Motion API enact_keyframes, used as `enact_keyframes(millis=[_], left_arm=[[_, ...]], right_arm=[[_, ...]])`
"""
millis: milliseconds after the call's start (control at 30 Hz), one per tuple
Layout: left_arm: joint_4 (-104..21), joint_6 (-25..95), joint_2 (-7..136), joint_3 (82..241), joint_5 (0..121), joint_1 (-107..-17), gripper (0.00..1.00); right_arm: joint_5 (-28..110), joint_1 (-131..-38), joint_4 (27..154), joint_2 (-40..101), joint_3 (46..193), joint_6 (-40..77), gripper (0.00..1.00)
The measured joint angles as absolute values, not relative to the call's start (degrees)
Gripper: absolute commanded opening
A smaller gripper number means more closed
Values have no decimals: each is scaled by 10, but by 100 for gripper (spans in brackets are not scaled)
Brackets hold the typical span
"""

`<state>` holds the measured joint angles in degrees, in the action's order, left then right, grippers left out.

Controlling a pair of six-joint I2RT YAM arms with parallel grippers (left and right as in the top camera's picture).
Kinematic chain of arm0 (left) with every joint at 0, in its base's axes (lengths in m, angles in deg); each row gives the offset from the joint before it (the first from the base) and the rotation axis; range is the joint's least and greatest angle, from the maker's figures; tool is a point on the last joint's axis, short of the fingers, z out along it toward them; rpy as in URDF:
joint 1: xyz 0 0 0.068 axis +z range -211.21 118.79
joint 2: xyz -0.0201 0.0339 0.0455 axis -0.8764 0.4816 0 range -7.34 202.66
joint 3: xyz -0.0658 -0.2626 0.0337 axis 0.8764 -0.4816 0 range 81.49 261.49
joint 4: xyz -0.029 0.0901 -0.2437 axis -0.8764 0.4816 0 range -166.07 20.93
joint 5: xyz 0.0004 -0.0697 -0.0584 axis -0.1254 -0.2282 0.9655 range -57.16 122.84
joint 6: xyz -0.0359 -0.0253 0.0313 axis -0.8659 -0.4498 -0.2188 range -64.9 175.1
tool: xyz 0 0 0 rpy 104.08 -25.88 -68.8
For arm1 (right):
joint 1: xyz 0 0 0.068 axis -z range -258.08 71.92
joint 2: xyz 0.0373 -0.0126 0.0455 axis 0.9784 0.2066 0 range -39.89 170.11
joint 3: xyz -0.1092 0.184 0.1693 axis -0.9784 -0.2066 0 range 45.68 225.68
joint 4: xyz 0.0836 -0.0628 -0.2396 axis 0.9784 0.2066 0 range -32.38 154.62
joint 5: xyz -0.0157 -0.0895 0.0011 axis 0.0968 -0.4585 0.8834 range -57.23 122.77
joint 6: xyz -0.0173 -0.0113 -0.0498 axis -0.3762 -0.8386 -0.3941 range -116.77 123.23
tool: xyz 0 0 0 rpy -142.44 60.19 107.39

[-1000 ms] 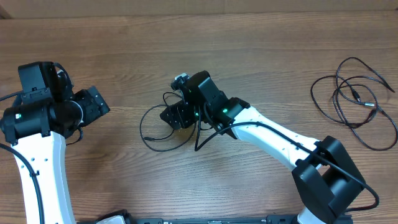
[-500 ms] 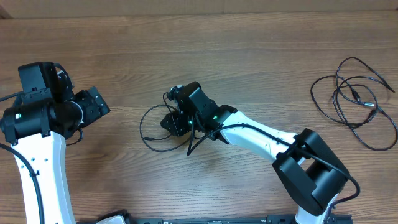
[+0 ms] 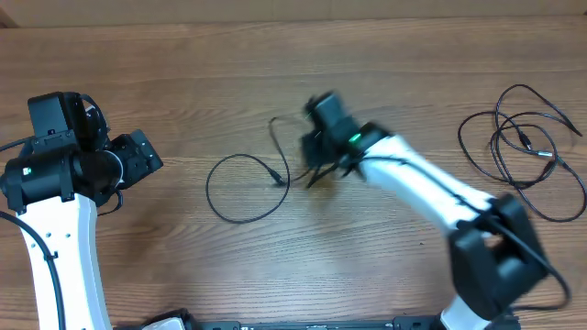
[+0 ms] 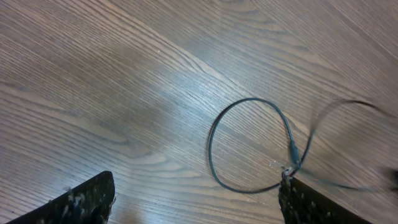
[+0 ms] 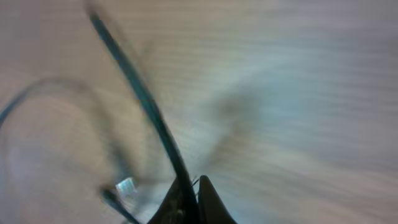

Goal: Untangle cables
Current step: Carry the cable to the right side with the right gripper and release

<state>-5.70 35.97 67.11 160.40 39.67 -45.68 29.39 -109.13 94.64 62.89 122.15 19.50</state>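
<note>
place: robotics lab bench | surface: bare wood-grain tabletop [image 3: 385,64] filling the view | rig: white-and-black left arm [image 3: 60,238] at 7 o'clock, right arm [image 3: 422,183] at 5 o'clock | props: thin black cables [image 3: 525,142] loose at 3 o'clock

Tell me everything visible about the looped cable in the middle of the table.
The middle cable is a thin black cord. One part lies flat on the wooden table in a single open loop, with a small plug where the loop closes. Another stretch lifts toward the right gripper, whose shut jaws pinch it.
</note>
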Motion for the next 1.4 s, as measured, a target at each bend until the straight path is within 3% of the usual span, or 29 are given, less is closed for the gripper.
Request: enact_keyframes(millis=[200,367,567,900,1267,1400], left_arm=[[-58,360,671,1604,397,-457,84],[-58,360,671,1604,397,-457,84],[-58,359,671,1604,397,-457,84],[-58,360,671,1604,397,-457,84],[-58,356,671,1604,397,-457,84],[-58,355,671,1604,397,-457,84]], right_arm=[[176,-916,1063,531,1373,180,4],[130,-772,1083,491,1492,166,4],[96,-662,1072,485,1572,170,4],[-80,-589,1020,485,1577,245,7],[-80,-562,1050,497,1579,261,4],[25,-555,1092,525,1579,223,43]])
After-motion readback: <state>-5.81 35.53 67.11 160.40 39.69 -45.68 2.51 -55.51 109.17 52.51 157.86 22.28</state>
